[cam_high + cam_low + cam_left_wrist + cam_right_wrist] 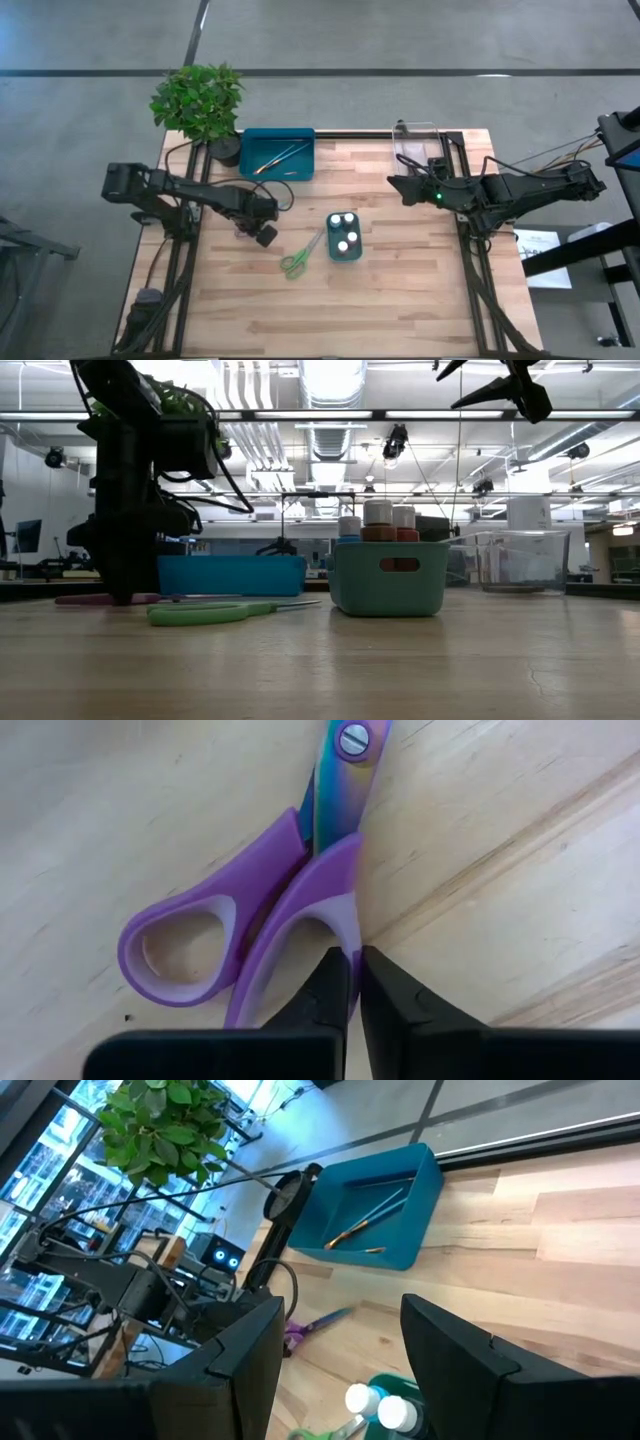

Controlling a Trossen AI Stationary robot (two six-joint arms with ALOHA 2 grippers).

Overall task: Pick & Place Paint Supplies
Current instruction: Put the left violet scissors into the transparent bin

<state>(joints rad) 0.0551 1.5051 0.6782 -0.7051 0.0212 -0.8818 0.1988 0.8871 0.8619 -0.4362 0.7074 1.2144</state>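
Wooden bench (400,290), left gripper (355,982) down low, fingers pinched together on a handle of the purple scissors (262,915) lying flat on the wood. Right gripper (340,1355) hovers w/ fingers apart near the clear tray (418,140); green scissors (300,258) lie just beside the small teal bin (345,254) w/ the pots (345,233), brushes (278,158) in the blue tray (300,135).

Grey floor (400,40), perhaps concrete; ceiling striplights (330,380)
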